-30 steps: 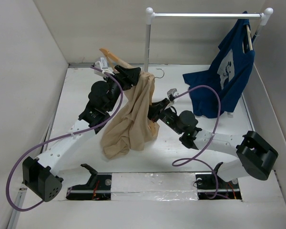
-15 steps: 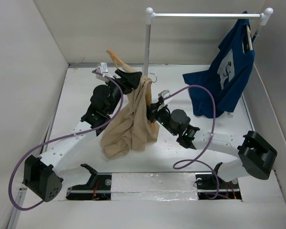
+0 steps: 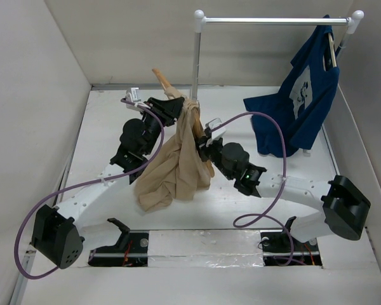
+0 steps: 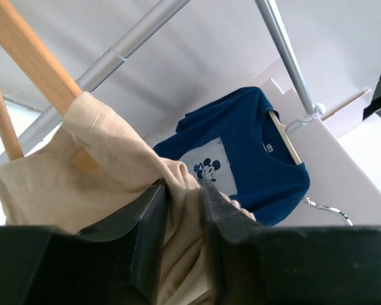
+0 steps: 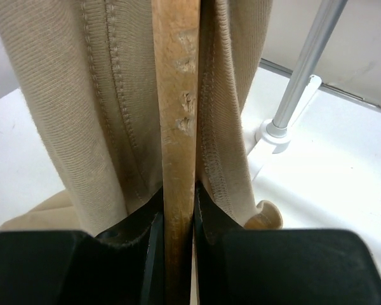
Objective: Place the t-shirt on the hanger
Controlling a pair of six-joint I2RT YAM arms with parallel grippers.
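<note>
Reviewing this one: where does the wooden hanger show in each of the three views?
Top external: one wooden end of the hanger pokes up from the t-shirt, upper centre-left.
Left wrist: the hanger crosses the top left corner.
Right wrist: the hanger runs vertically down the centre, gripped by the right pincer.
Shared landmark: the metal rack, seen in all three.

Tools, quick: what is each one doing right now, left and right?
Left tool: partly open around the t-shirt.
Right tool: closed on the hanger.
</note>
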